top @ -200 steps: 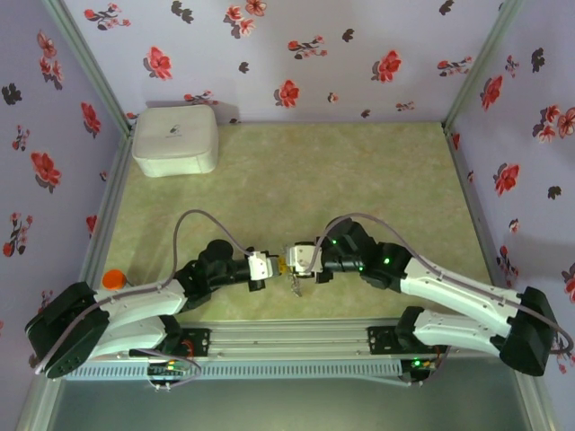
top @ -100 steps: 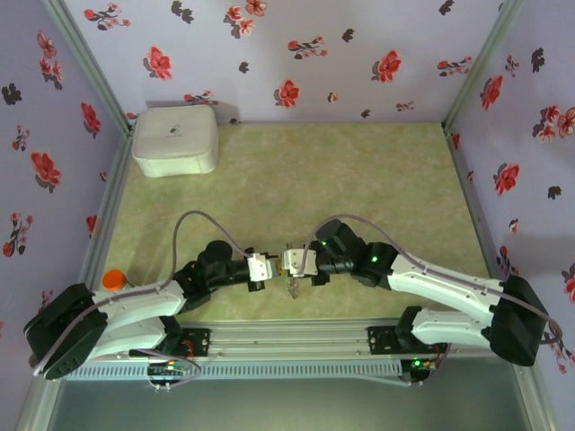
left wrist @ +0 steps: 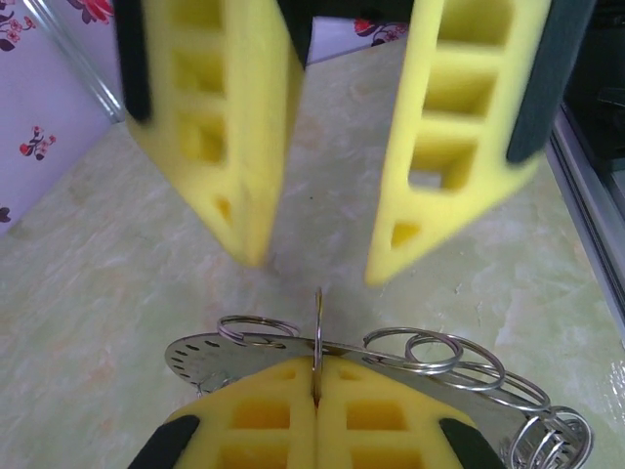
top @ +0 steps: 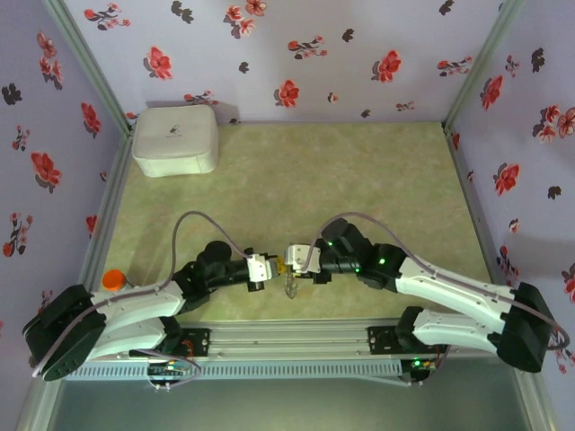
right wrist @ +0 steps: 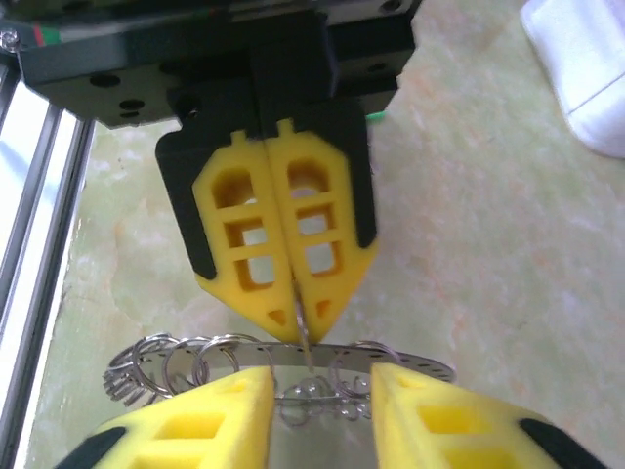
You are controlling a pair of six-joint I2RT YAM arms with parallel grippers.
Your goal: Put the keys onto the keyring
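Where floral walls (top: 314, 54) meet green tabletop (top: 359, 171), left pincer (left wrist: 314, 389) grips the keyring (left wrist: 195, 353).

Light: bright, even, overhead.
Shadows: soft, faint on table (top: 296, 171).
Glare: small glints on keyring (left wrist: 207, 359).
Blur: upper yellow fingers (left wrist: 229, 127) smeared.

Flat silvery keyring (left wrist: 200, 354), perforated plate, small wire loops clustered along its rim, clamped at one edge.

Silvery keyring (left wrist: 208, 359), flowered lilac walls (top: 359, 27)
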